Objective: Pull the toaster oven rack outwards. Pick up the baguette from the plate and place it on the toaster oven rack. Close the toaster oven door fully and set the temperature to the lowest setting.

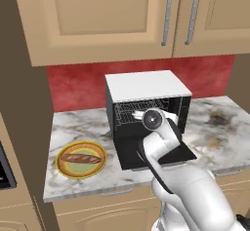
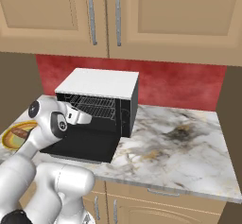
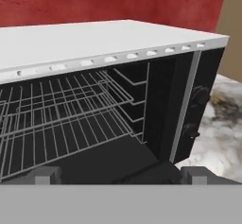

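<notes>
The toaster oven (image 1: 146, 85) stands on the counter with its door (image 2: 80, 145) folded down flat toward me. Inside, the grey wire rack (image 3: 61, 114) sits within the cavity, level with the opening. My gripper (image 3: 120, 176) hovers just in front of the opening above the door, open, with nothing between its fingertips (image 3: 45, 175). In the right base view the hand (image 2: 79, 116) points into the oven mouth. The baguette (image 1: 80, 158) lies on the yellow-rimmed plate (image 1: 61, 151), left of the oven. Two dark knobs (image 3: 201, 95) sit on the control strip at the right.
Tan upper cabinets (image 1: 107, 15) with grey handles hang over the oven. A red backsplash (image 2: 179, 83) runs behind it. Right of the oven the marble counter (image 2: 179, 147) has a dark stain. A brown wall panel (image 1: 24, 127) and a dark appliance edge (image 1: 4, 171) bound the left.
</notes>
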Tool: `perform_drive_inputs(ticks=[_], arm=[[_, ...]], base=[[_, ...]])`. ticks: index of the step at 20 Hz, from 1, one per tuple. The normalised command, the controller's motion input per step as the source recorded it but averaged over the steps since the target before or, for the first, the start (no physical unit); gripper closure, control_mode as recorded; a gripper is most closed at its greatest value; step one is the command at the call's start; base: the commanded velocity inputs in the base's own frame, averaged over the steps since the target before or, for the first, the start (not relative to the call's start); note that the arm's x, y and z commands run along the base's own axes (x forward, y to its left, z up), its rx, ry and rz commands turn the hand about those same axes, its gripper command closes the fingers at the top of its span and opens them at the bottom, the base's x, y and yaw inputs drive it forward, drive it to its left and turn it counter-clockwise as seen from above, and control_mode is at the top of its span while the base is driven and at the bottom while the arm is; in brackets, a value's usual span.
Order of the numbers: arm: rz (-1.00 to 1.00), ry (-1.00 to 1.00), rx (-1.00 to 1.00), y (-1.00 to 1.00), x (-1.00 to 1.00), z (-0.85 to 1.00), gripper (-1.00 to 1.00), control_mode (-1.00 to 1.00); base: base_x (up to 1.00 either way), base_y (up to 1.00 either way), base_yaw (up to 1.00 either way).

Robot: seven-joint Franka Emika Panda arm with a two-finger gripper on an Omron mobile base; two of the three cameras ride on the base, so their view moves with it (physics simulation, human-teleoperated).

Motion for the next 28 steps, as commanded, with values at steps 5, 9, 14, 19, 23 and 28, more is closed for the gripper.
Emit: perform_drive_inputs(ticks=[5, 9, 14, 19, 23, 28], arm=[[0.00, -0.04, 0.00, 0.00, 0.05, -0.15, -1.00, -1.00], [0.01, 0.00, 0.00, 0.00, 0.00, -0.18, -1.00, -1.00], [0.02, 0.00, 0.00, -0.02, 0.00, -0.22, -1.00, -1.00], [0.03, -0.01, 0.00, -0.07, 0.00, -0.27, -1.00, -1.00], [0.05, -0.06, 0.00, -0.09, 0.03, -0.32, -1.00, -1.00], [0.06, -0.09, 0.00, -0.11, 0.07, -0.31, -1.00, -1.00]], base=[[0.00, 0.00, 0.00], [0.00, 0.00, 0.00], [0.00, 0.00, 0.00], [0.00, 0.00, 0.00], [0.00, 0.00, 0.00], [0.00, 0.00, 0.00]])
